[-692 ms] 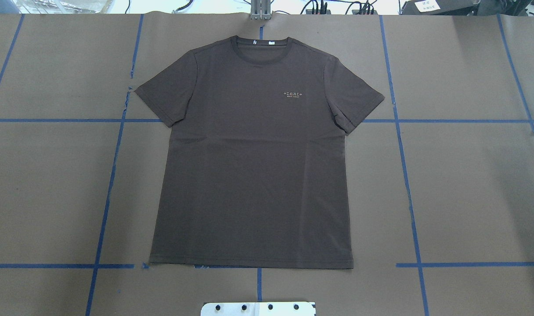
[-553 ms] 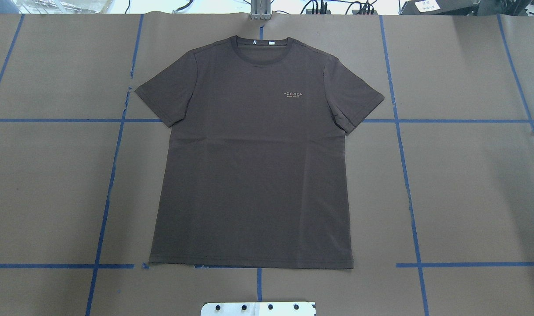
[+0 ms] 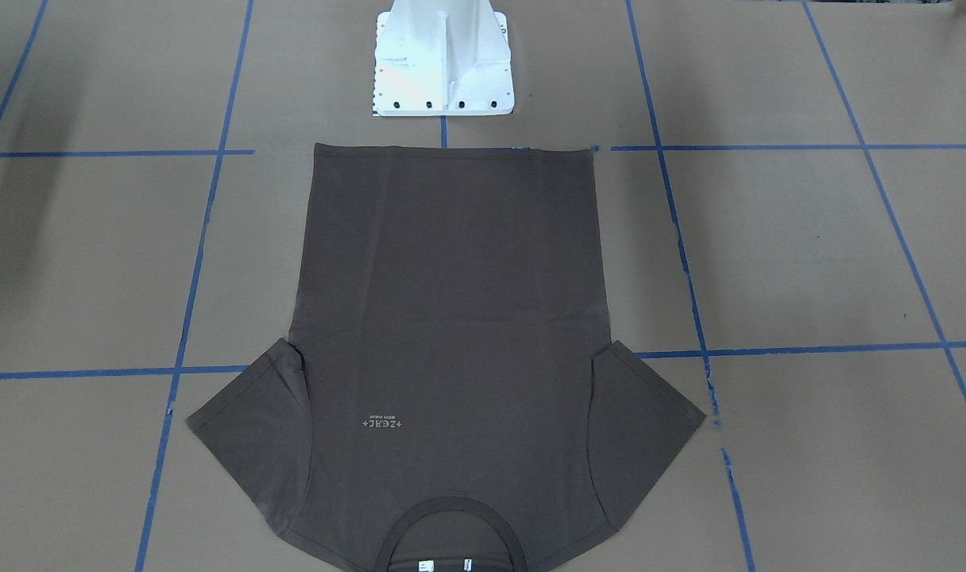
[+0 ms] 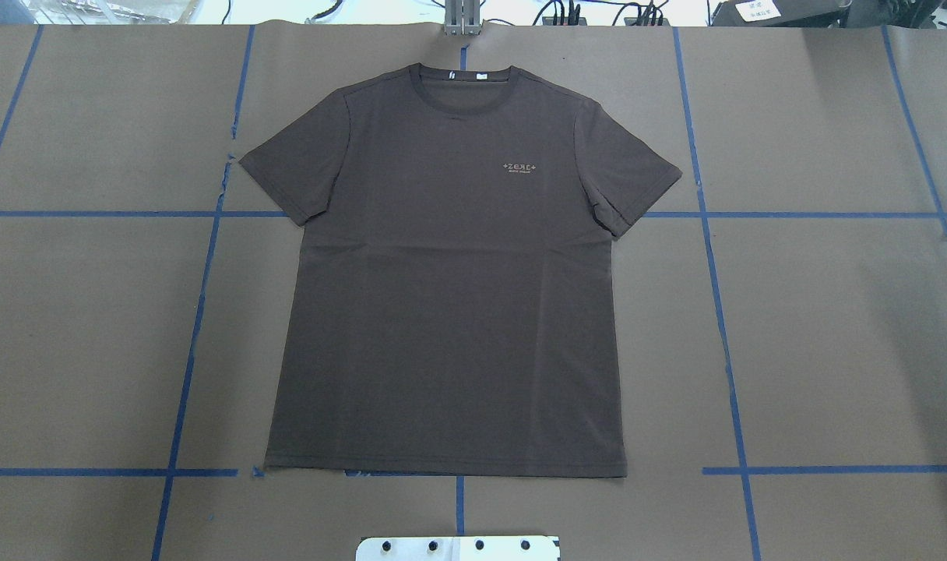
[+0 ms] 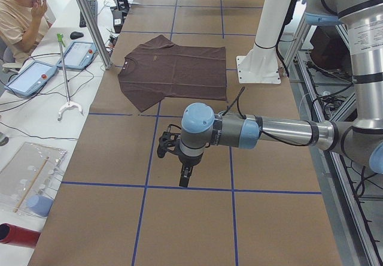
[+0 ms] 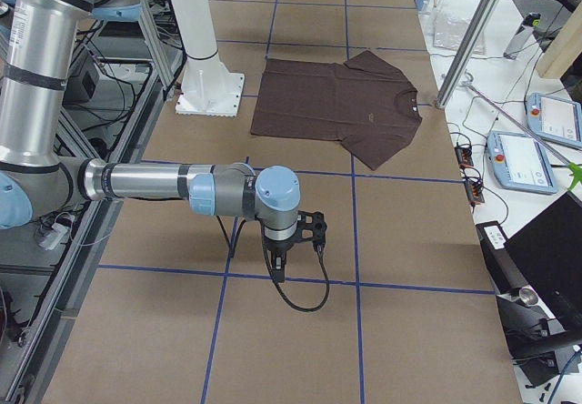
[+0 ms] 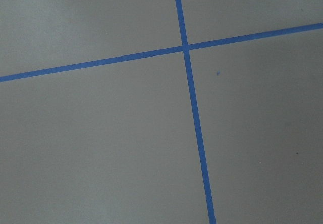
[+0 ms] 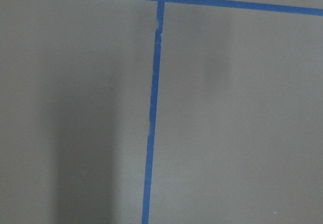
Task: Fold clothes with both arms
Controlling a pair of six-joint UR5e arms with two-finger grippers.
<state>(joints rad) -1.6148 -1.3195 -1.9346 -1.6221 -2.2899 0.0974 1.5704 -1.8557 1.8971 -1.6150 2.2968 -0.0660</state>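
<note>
The dark brown T-shirt point(image 4: 450, 296) lies flat and spread out on the brown paper table, collar away from the robot, with pale chest lettering point(image 4: 519, 167). It also shows in the front view point(image 3: 451, 318) and both side views point(image 5: 173, 71) point(image 6: 336, 104). My left gripper point(image 5: 184, 176) hangs over bare table far to the shirt's left. My right gripper point(image 6: 277, 263) hangs over bare table far to its right. Both show only in the side views, so I cannot tell whether they are open or shut. Both wrist views show only paper and blue tape.
The white pedestal base point(image 3: 443, 63) stands just behind the shirt's hem. Blue tape lines point(image 4: 723, 312) grid the table. A metal pole point(image 5: 90, 20) stands at the far edge. Tablets point(image 5: 36, 74) and a seated person point(image 5: 18, 8) are beyond the table.
</note>
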